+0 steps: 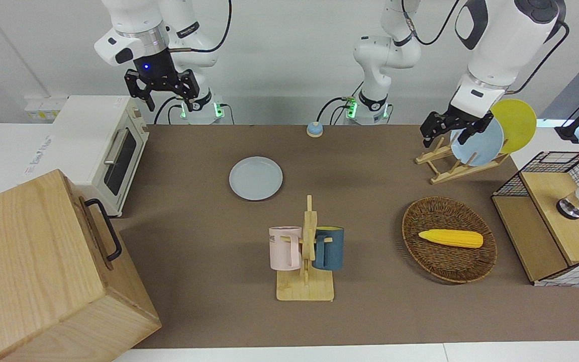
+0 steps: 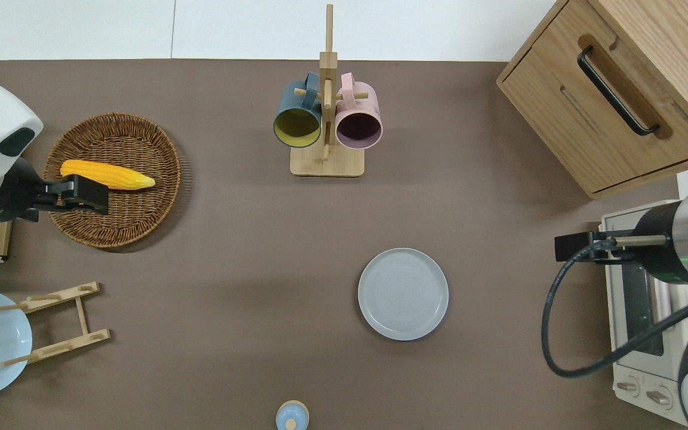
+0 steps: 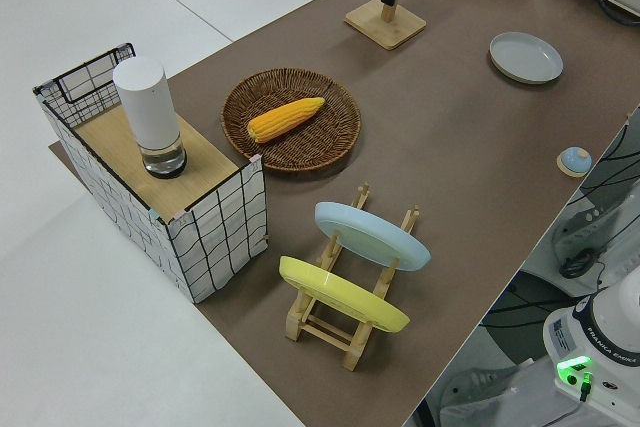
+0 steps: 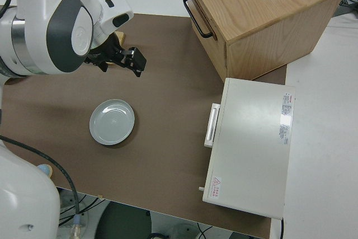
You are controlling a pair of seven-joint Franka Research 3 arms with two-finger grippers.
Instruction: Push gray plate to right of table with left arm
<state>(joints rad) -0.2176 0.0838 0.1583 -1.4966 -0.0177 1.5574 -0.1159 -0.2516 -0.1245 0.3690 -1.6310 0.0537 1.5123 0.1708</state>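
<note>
Well apart from the gray plate [image 2: 403, 294], over the wicker basket [image 2: 141, 221]: left pincer [image 2: 90, 194], spread open.

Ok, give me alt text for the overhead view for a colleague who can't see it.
A gray plate lies flat on the brown table, untouched. The left pincer hangs over a wicker basket holding corn; the right arm is parked. A mug rack stands farther from the robots than the plate.

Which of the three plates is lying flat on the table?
The pale gray round plate, alone on the brown table between the mug stand and the robots. The light-blue plate and yellow plate stand on edge in the wooden rack.
</note>
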